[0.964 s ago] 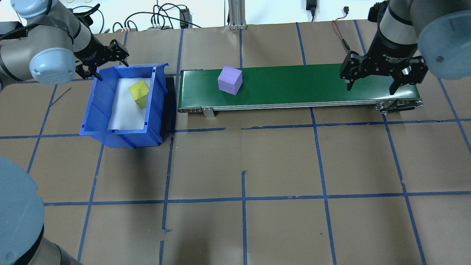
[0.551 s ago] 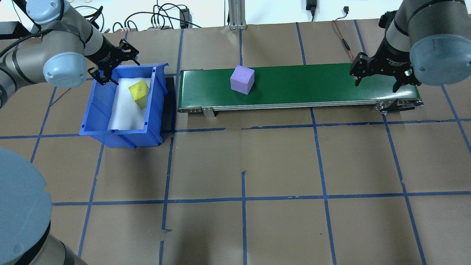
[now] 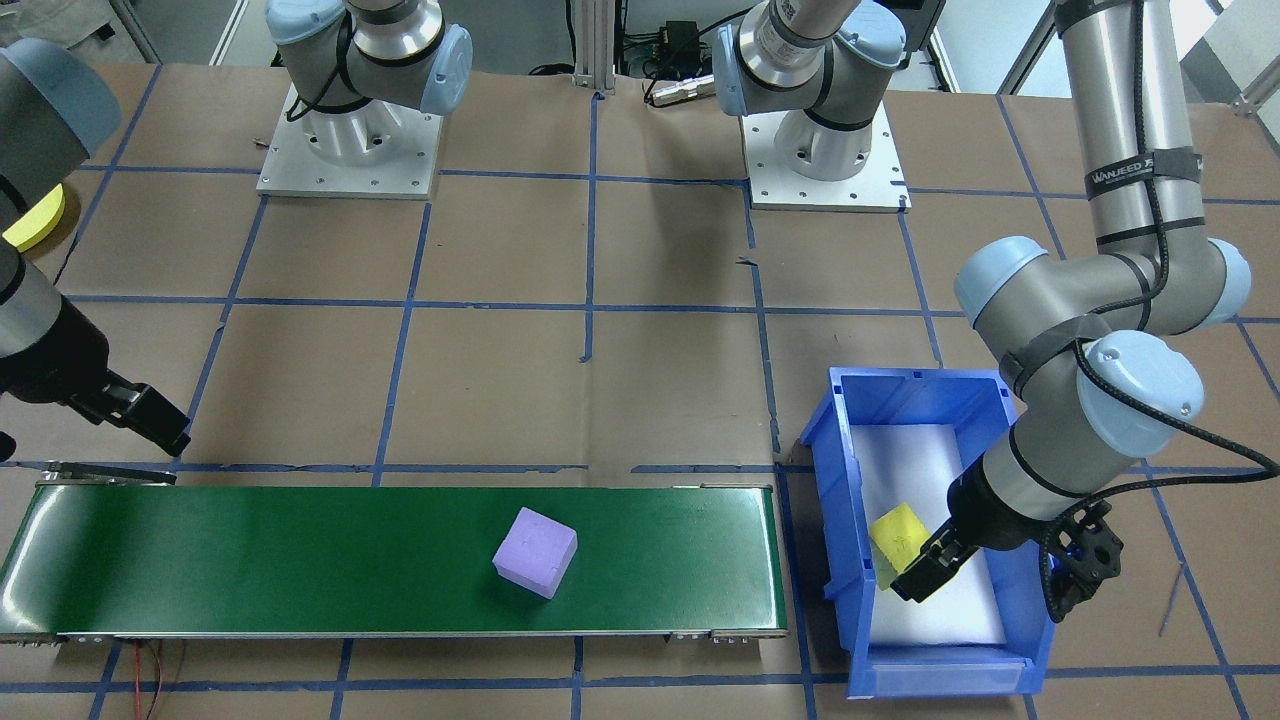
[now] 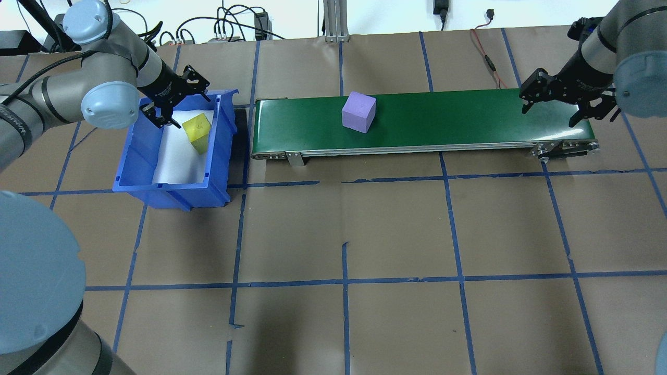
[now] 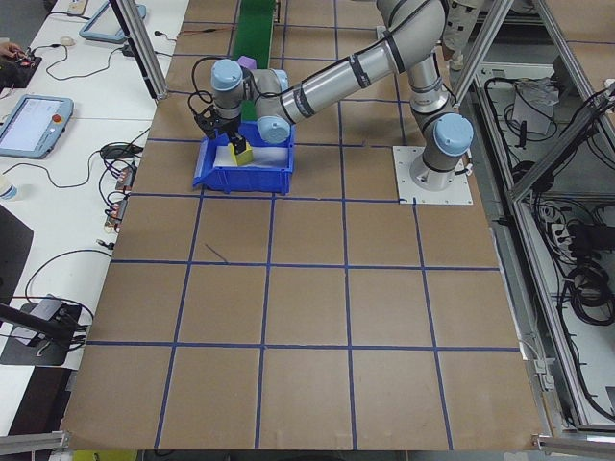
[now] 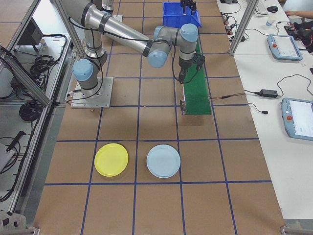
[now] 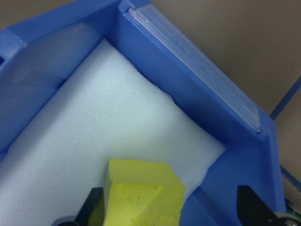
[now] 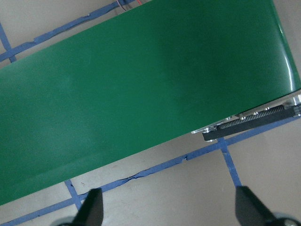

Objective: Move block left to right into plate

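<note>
On the green belt (image 4: pixel 469 117), one purple block (image 4: pixel 358 112), one yellow block (image 4: pixel 196 130) (binned), both arms' fingers wide.

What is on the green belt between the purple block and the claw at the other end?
Nothing. In the overhead view the green belt is bare from the purple block all the way to the right claw, which hangs open above its far end.

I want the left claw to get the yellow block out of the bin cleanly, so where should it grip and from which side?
Grip the yellow block across two opposite flat faces, coming from above, since the bin walls close off every side. The block sits tilted on the white foam, leaning toward one wall, but the left claw, now open over it, is already turned to match those faces.
</note>
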Available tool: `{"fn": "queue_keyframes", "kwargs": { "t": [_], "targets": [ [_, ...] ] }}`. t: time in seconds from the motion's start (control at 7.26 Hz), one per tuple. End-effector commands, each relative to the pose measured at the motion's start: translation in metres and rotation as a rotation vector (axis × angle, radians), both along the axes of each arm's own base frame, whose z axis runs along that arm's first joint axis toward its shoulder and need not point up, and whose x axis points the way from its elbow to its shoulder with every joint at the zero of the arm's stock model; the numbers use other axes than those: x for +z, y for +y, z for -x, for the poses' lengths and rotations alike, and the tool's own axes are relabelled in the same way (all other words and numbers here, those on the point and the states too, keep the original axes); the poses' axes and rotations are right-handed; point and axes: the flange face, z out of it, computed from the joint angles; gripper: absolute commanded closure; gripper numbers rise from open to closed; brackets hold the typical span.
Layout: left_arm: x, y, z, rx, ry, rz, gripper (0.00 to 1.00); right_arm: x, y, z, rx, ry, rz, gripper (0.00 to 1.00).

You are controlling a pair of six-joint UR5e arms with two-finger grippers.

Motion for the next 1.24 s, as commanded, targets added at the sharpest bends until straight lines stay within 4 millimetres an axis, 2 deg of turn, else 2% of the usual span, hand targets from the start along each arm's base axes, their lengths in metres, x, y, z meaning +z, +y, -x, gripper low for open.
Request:
{"fn": "queue_keyframes", "kwargs": {
  "t": [0.0, 0.55, 0.69, 0.83, 0.96, 1.1],
  "targets": [
    [-0.023, 0.007, 0.001, -0.006, 0.006, -0.044, 0.00, -0.008, -0.006, 0.009, 0.013, -0.075, 0.029, 0.00],
    [-0.033, 0.007, 0.001, -0.054, -0.005, -0.054, 0.01, -0.008, -0.006, 0.008, 0.012, -0.080, 0.031, 0.00],
    [-0.033, 0.007, 0.001, -0.099, -0.010, -0.049, 0.26, -0.008, -0.006, 0.008, 0.013, -0.079, 0.032, 0.00],
    [-0.033, 0.007, 0.001, -0.103, -0.006, -0.049, 0.63, -0.007, -0.006, 0.009, 0.038, -0.076, 0.037, 0.00],
    [-0.033, 0.008, 0.002, -0.103, -0.002, -0.049, 0.81, 0.005, -0.012, 0.011, 0.046, -0.055, 0.058, 0.00],
    [-0.033, 0.009, 0.002, -0.103, -0.002, -0.049, 0.87, 0.004, -0.021, 0.015, 0.101, -0.059, 0.024, 0.00]
  ]
}}
